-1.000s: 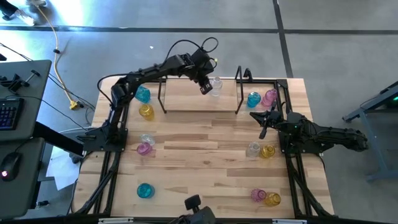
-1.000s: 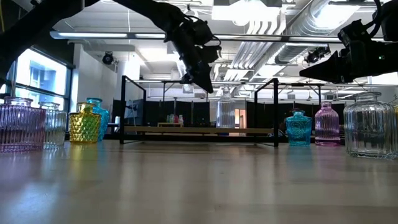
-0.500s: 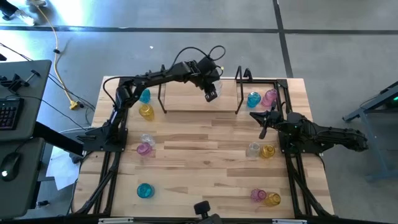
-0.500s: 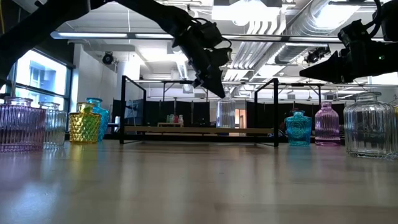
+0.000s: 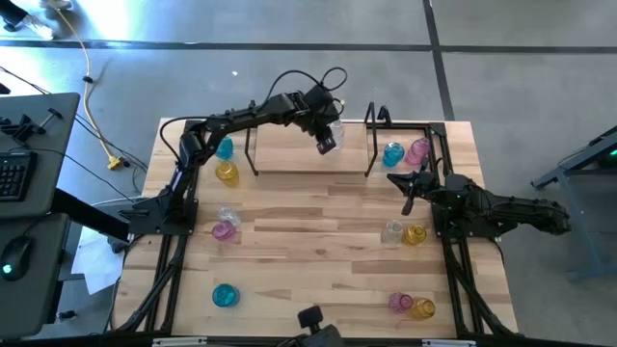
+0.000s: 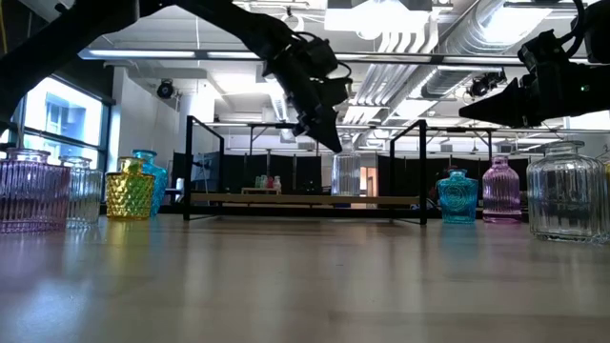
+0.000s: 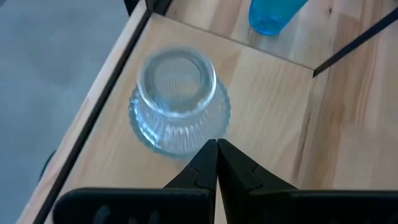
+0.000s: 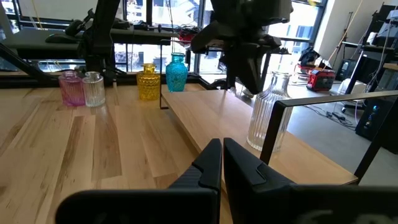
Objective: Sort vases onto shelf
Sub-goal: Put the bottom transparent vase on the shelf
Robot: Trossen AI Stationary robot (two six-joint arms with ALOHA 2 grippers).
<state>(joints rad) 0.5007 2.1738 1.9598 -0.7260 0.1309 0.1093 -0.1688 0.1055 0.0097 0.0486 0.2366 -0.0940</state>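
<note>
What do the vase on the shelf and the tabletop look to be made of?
The clear vase looks like ribbed glass: transparent, with vertical flutes, and the wood shows through it. The tabletop looks like light butcher-block wood, with visible plank seams and grain; the finish seems smooth.

Two matte-black jointed arms, black cable looped over left arm (image 5: 253, 114); each gripper's dark fingers taper to points.

Blue vase (image 7: 272, 15) cut off by the left wrist picture's edge, clear vase (image 5: 336, 128) partly hidden under the left arm from above, clear vase's foot not masked by closed jaws
</note>
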